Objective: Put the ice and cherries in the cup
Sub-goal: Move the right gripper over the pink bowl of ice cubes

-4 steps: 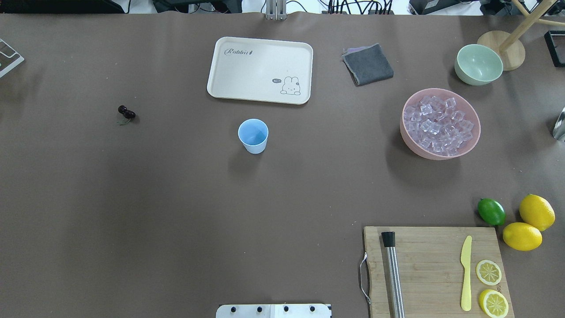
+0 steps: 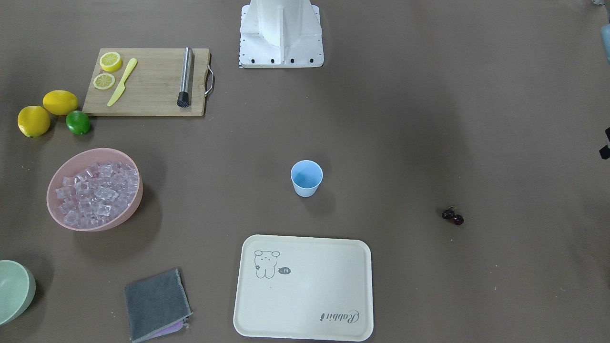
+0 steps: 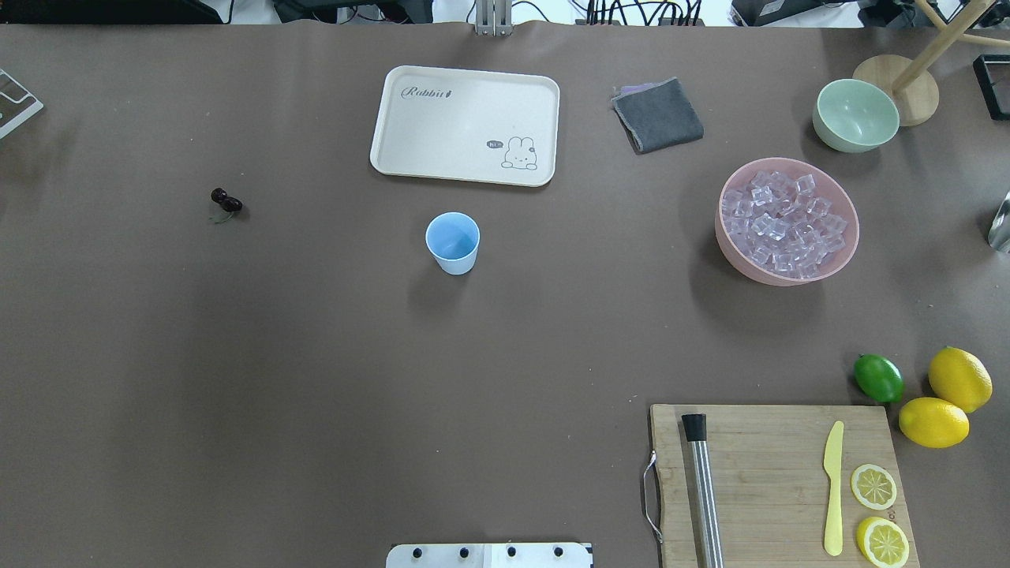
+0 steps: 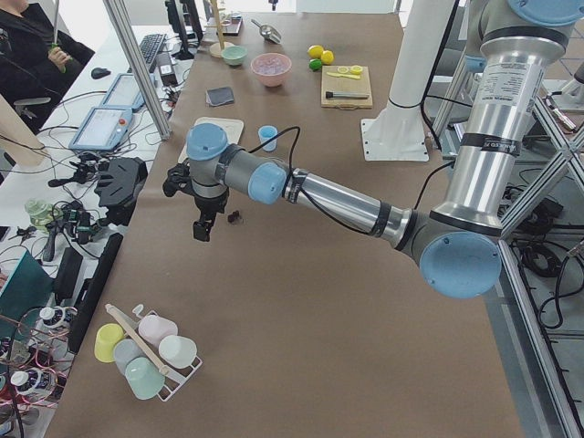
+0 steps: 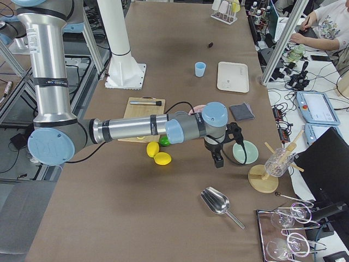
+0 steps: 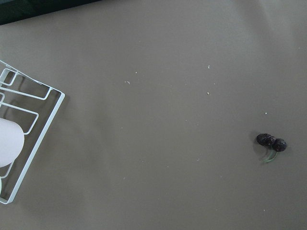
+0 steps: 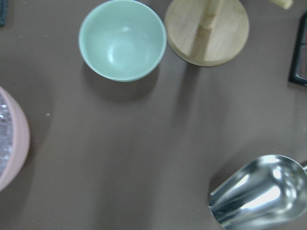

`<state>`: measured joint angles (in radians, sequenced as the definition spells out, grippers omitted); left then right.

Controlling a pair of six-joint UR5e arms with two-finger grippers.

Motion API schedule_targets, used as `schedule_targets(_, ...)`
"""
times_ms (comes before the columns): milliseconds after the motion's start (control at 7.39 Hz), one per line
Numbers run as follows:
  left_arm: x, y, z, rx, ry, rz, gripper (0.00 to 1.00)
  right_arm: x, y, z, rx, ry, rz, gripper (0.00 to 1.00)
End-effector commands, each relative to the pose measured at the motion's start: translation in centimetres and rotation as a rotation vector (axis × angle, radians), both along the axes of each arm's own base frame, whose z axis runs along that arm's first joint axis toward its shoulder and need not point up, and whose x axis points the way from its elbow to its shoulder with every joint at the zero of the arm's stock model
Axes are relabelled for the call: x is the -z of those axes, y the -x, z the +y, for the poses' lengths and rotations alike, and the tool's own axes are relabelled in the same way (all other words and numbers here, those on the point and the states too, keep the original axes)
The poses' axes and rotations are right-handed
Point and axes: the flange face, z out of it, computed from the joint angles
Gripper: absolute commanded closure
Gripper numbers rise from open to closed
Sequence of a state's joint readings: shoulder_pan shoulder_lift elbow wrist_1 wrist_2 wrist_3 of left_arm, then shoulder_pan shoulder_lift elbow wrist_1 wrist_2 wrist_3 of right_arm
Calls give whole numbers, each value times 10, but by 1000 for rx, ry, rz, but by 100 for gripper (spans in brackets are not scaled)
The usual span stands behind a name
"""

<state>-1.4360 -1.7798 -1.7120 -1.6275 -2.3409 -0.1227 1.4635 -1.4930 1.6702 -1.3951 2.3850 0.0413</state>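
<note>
The light-blue cup (image 3: 453,241) stands upright at the table's middle, also in the front view (image 2: 306,177). The dark cherries (image 3: 226,199) lie on the table far to its left; the left wrist view shows them (image 6: 271,142) at its right edge. The ice (image 3: 785,217) fills a pink bowl (image 3: 722,237) at the right. My left gripper (image 4: 201,226) hovers above the table close to the cherries (image 4: 235,217); I cannot tell its state. My right gripper (image 5: 218,159) hangs between the pink bowl and a metal scoop (image 5: 217,201); I cannot tell its state.
A cream tray (image 3: 465,126) and a grey cloth (image 3: 657,115) lie behind the cup. A pale green bowl (image 3: 855,115) and a wooden stand (image 3: 899,87) are at the back right. A cutting board (image 3: 773,481), a lime (image 3: 878,378) and lemons (image 3: 959,379) are front right.
</note>
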Motion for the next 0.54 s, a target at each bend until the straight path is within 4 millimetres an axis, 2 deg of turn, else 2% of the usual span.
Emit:
schedule_targets(0,2,0,2,6,1,4,2,66,104,-20,8,35,-59,1)
schedule_targets(135,6,-1,0,19,10,9,2,92,147,-29,-5,23,-29,1)
schedule_targets(270,7,-5,-1,15,9,9,2,125,205,-39,23,-53,15,1)
schedule_targets(406,12,-5,-6,17,4,11,2,158,262,-37,40,-117,18,1)
